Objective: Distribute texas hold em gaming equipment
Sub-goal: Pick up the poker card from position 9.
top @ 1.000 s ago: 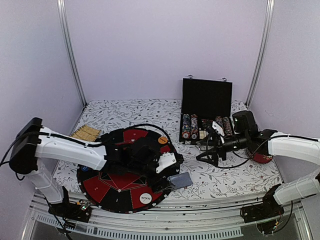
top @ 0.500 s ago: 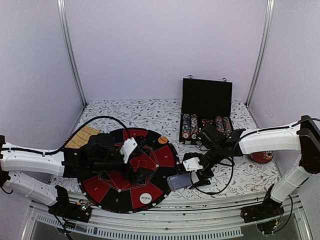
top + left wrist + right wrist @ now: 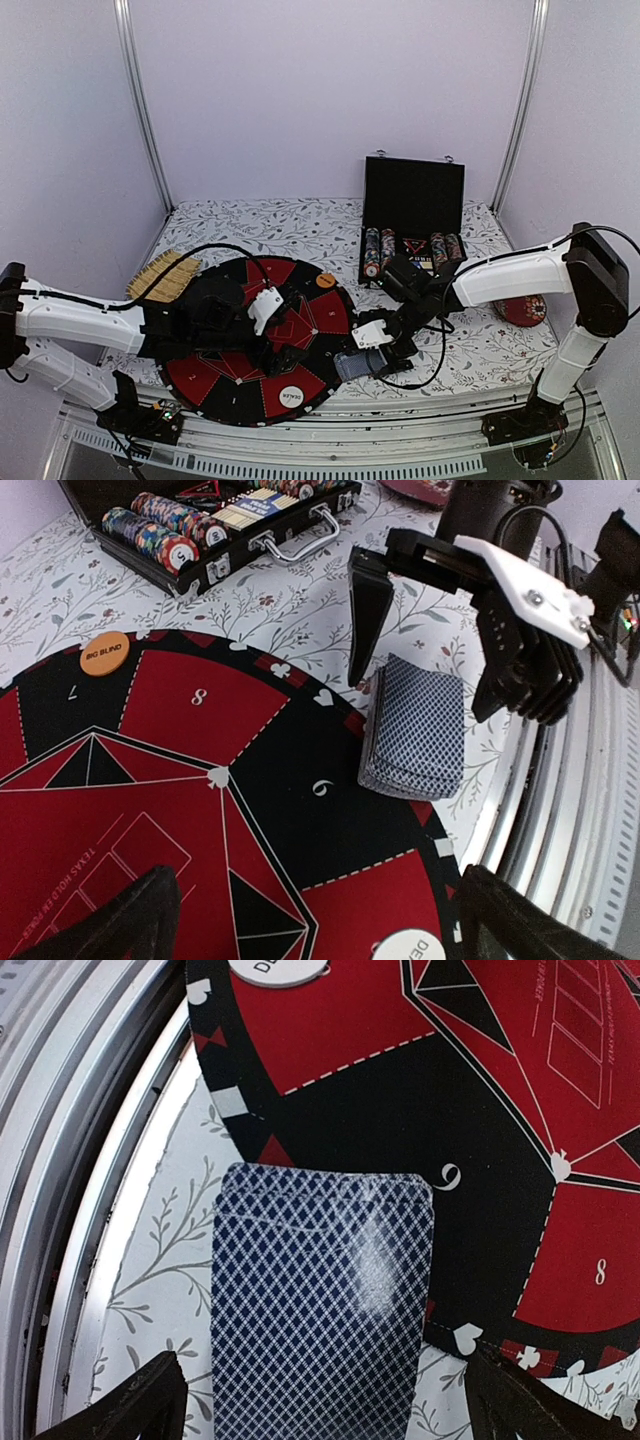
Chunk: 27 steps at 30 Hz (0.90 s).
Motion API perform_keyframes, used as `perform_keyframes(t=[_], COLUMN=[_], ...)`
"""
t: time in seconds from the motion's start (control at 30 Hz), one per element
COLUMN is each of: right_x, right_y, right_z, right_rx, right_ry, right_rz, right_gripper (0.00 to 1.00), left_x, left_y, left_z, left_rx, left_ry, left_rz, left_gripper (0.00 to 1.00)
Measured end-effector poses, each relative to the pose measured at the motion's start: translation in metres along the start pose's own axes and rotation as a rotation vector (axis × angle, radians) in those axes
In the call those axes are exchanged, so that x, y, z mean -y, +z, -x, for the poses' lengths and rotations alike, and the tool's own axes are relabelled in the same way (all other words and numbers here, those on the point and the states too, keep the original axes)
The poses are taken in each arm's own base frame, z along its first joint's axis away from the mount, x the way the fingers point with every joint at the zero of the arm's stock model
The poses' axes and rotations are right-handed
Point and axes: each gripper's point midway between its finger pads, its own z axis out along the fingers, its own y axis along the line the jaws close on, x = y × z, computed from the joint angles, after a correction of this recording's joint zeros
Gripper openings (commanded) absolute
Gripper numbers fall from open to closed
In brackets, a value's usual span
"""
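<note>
A deck of playing cards (image 3: 360, 362) with blue patterned backs lies half on the right rim of the round red-and-black poker mat (image 3: 225, 385), by section 6. It also shows in the left wrist view (image 3: 415, 725) and the right wrist view (image 3: 320, 1300). My right gripper (image 3: 385, 345) is open just above the deck, one finger on each side (image 3: 440, 650) (image 3: 330, 1415). My left gripper (image 3: 293, 350) is open and empty over the mat, left of the deck (image 3: 315, 930). The white DEALER disc (image 3: 291, 396) (image 3: 405, 948) (image 3: 275, 968) and an orange BIG BLIND disc (image 3: 326, 281) (image 3: 105, 652) lie on the mat.
An open black chip case (image 3: 410, 235) with rows of chips (image 3: 160, 530) stands behind the right arm. A red object (image 3: 522, 310) lies at the far right. A bundle of pale sticks (image 3: 165, 272) lies left of the mat. The table's metal front edge (image 3: 90, 1160) runs beside the deck.
My left gripper drew back leftward from the deck onto the mat. My right arm swung in from the right and down over the deck with its jaws open.
</note>
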Motion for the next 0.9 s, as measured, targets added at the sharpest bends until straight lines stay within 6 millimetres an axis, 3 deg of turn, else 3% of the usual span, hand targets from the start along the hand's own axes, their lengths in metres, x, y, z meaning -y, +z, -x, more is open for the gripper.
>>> perform_keyframes(t=[0.27,0.6,0.9], right_x=[-0.003,-0.007,0.0], right_y=[0.012,0.027,0.026], right_z=[-0.01,-0.009,-0.003], right_rx=[-0.033,-0.024,-0.015], right_ry=[0.039,0.112,0.164], right_rz=[0.023,0.077,0.046], right_gripper=[0.96,0.68,0.51], left_x=[-0.001,-0.003,-0.004], left_y=[0.007,0.008,0.008], left_z=[-0.005,-0.005,-0.006], left_rx=[-0.026,-0.03,-0.032], left_ry=[-0.011,-0.012,-0.025], left_rz=[0.004,0.013,0.019], left_gripper=[0.98,0.98,0.98])
